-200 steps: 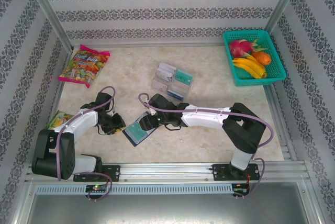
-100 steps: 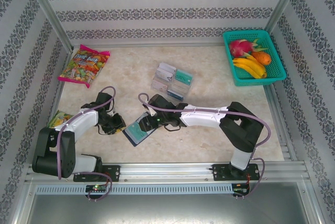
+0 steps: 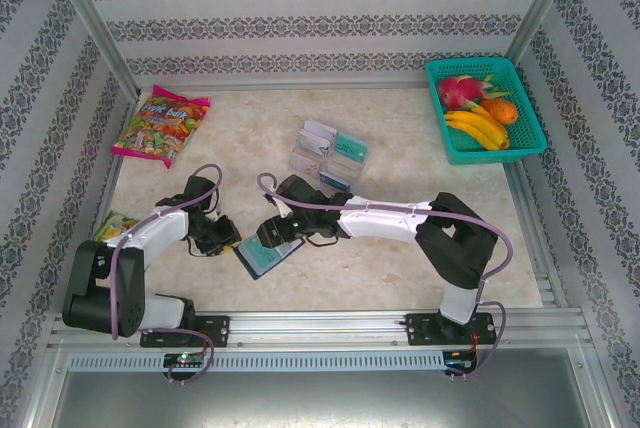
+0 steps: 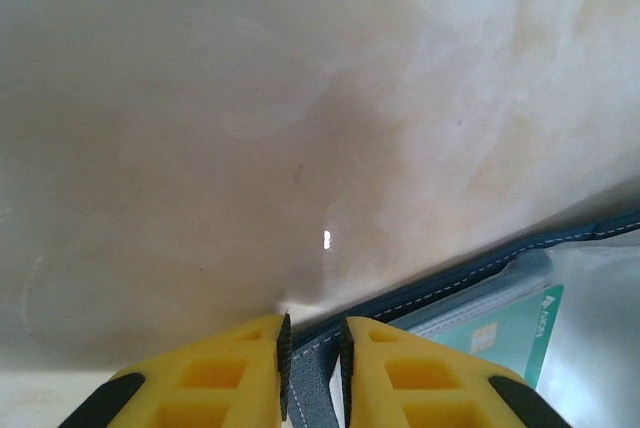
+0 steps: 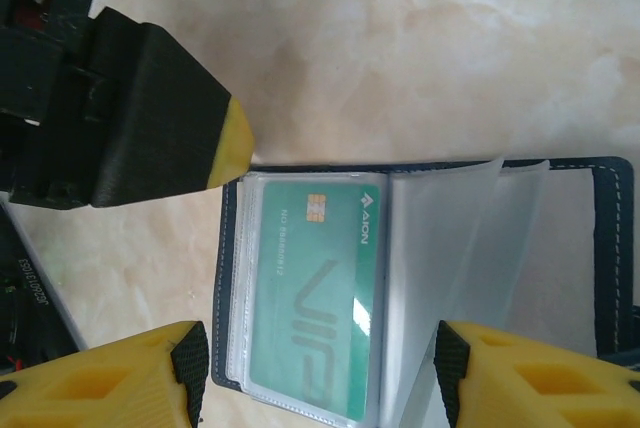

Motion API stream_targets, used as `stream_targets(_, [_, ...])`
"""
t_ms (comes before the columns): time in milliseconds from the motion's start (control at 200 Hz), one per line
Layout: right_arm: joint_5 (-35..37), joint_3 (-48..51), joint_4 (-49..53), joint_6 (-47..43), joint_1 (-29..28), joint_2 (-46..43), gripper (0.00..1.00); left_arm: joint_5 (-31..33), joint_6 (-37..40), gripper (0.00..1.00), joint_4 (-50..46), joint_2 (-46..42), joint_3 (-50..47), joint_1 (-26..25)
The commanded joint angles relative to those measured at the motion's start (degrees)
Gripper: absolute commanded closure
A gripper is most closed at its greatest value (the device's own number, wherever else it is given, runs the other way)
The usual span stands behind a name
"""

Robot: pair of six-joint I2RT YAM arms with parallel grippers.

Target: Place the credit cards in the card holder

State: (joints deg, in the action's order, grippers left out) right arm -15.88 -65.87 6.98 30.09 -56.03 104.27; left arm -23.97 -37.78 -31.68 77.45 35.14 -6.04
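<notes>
Teal credit card (image 5: 310,288) sits sleeved in the open card holder (image 5: 612,248), its edge at the fingertips of the part-open left end effector (image 4: 315,348), the right end effector (image 5: 320,360) gaping empty above it; other cards (image 3: 328,153) lie beyond the card holder, unloaded.

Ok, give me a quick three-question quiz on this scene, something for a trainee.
1. True or false: the left gripper is shut on the edge of the card holder.
2. What colour is the card lying inside the holder? A white, B green, C yellow.
3. Which gripper hangs open over the holder?
Key: 1 false. 2 B. 3 the right gripper.
</notes>
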Motion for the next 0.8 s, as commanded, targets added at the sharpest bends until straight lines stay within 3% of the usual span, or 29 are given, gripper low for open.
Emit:
stream_targets(0, [2.2,-0.8,2.6,-0.6,-0.5,1.8,0.37,-0.7,-0.1,0.76,1.8,0.9,-1.0,-0.8])
stream_targets(310, [1.5,-2.8,4.5,-1.0,-0.7,4.4,0.36,-0.7,-0.5,0.76,3.2,1.9,-2.4,-1.2])
stream_targets(570, [5.1,-3.0,8.0,-2.9,0.1,3.9,0.36,-0.4,-0.4,0.76,3.4,2.2,-2.8,-1.2])
stream_targets(794, [2.9,-2.8,6.4,-1.9,-0.5,4.9,0.37,-0.6,-1.3,0.76,5.0,3.1,-3.5,-1.8])
